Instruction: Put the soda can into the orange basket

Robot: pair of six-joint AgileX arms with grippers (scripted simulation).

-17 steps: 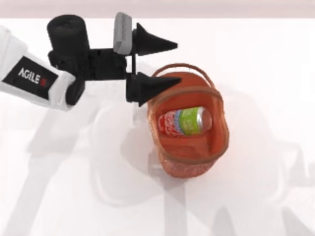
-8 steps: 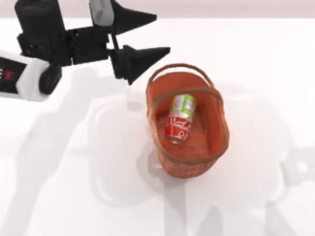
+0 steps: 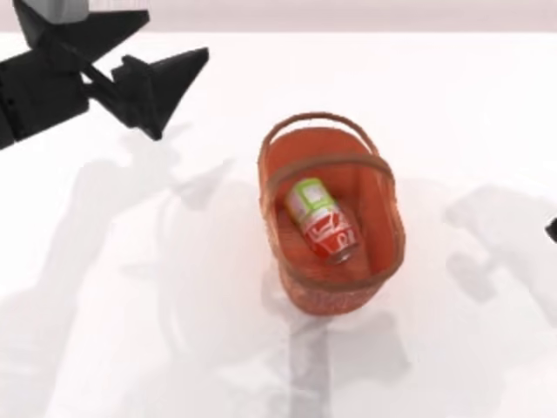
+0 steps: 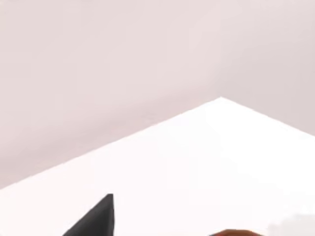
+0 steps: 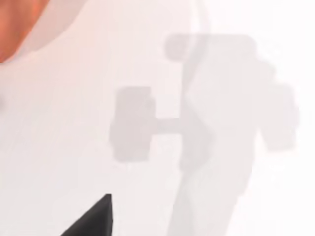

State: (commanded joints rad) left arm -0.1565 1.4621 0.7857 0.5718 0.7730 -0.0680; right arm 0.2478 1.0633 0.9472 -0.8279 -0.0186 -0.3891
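the can (image 3: 322, 220) lies on its side inside the basket (image 3: 383, 174), green end toward the handle, red end with white script toward the near rim. the basket sits mid-surface (image 3: 174, 331). left claw (image 3: 170, 48) hangs wide open and empty at far left; right claw's state can't be told.

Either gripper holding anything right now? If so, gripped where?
Nothing is held. The left gripper is open and empty at the table's far left; the soda can lies on its side in the orange basket. The right gripper is barely in view.
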